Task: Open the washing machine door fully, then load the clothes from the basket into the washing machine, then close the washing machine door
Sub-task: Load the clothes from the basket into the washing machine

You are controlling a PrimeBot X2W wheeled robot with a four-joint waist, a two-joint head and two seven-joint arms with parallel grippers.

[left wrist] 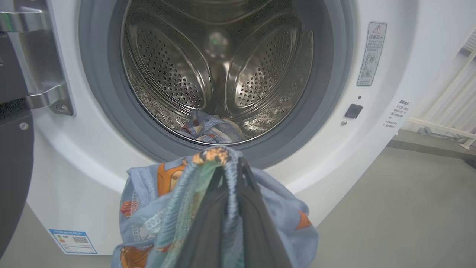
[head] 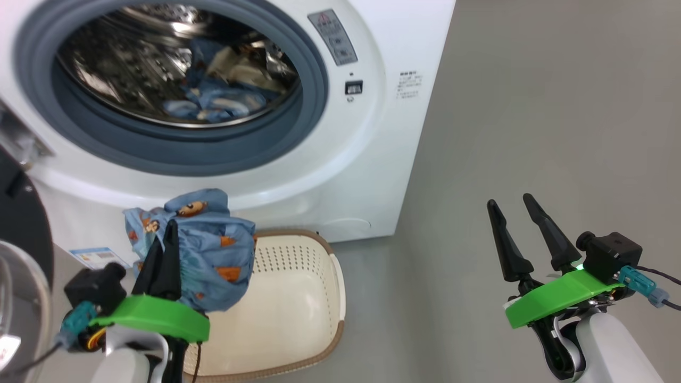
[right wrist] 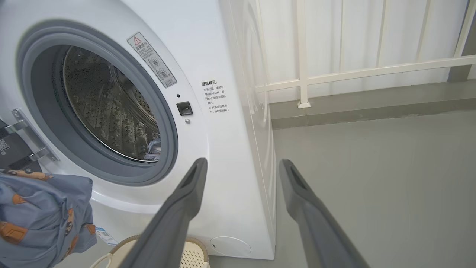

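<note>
Blue garment (head: 213, 255), soft and light, hangs bunched in my clenched left fingers (head: 169, 242), up near the basket (head: 340, 298). Pinched at a fold, it droops and could snag the rubber ring (head: 314, 96). Right fingers (head: 548, 229) are spread and empty over open floor (head: 532, 106). Ahead the drum (head: 106, 69) gapes, clothes (head: 223, 101) inside, door (head: 21, 229) swung left.

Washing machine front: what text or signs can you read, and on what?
"温馨提示:" heads the printed notice on the washing machine front; smaller lines unreadable.
Grey warning sticker: red triangle sign, text blurred.
Blue label sticker: QR code, print too small.
</note>
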